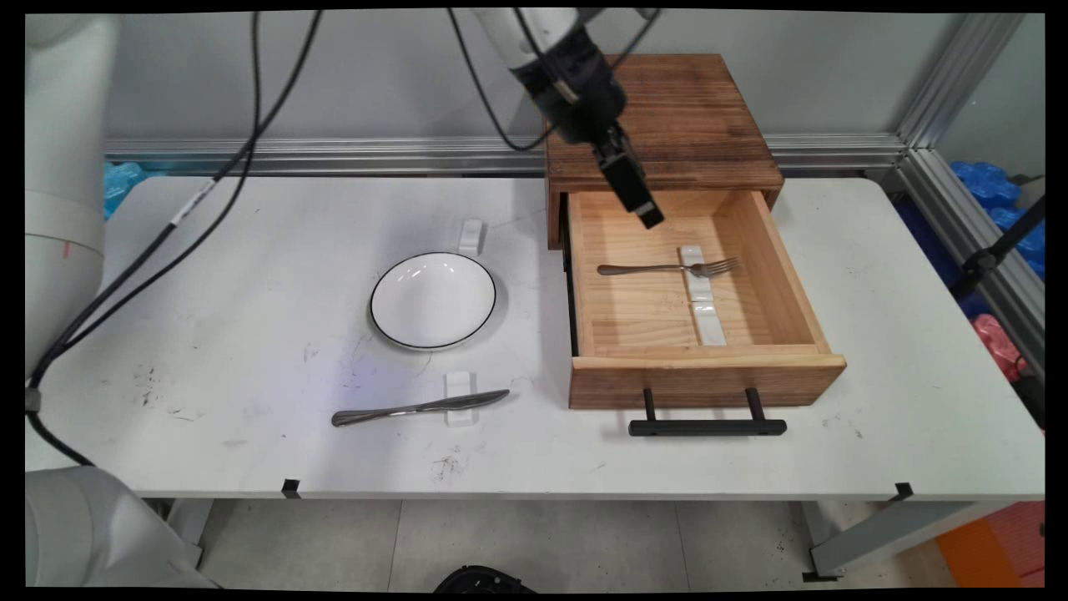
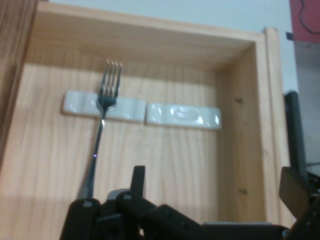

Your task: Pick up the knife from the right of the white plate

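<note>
My gripper [image 1: 649, 215] hangs open and empty over the back part of an open wooden drawer [image 1: 776, 275], holding nothing. A metal fork [image 1: 667, 269] lies across the drawer floor just below it, its tines resting on a white cutlery rest [image 1: 694, 275]. A second white rest [image 1: 709, 322] lies end to end with the first, nearer the drawer front. In the hand view the fork [image 2: 100, 135] runs up from between my gripper [image 2: 215, 182] fingers' left side to the first rest [image 2: 80, 105], with the second rest [image 2: 182, 115] to its right.
The drawer belongs to a dark wooden box [image 1: 667, 117] at the table's back and has a black bar handle [image 1: 707, 426]. A white plate [image 1: 432, 300] sits mid-table. A knife [image 1: 417, 408] lies on a white rest [image 1: 460, 399] near the front; another rest [image 1: 471, 237] lies behind the plate.
</note>
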Controlling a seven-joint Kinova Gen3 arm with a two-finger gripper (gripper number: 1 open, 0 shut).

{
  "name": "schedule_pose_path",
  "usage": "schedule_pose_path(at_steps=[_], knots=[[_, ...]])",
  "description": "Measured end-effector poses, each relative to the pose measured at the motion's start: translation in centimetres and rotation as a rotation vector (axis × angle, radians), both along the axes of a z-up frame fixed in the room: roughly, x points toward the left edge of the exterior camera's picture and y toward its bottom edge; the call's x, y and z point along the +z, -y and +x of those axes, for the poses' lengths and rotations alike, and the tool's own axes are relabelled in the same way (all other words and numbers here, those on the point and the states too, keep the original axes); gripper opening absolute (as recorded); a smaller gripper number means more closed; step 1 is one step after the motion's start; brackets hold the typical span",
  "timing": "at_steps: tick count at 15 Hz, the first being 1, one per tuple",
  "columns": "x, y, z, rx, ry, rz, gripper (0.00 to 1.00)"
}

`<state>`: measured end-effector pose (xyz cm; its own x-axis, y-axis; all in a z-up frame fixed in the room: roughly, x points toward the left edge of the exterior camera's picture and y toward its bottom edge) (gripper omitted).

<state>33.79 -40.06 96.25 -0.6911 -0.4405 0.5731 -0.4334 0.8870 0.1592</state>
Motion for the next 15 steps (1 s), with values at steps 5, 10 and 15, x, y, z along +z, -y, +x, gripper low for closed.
schedule_pose_path(at_steps=[5,10,15], knots=[[1.3,-4.1,4.1,-0.024,0.025,0.029,1.00],[1.9,-10.0,8.3,-0.054,0.085,0.075,1.00],[1.6,-15.0,11.0,-0.069,0.138,0.116,1.00]])
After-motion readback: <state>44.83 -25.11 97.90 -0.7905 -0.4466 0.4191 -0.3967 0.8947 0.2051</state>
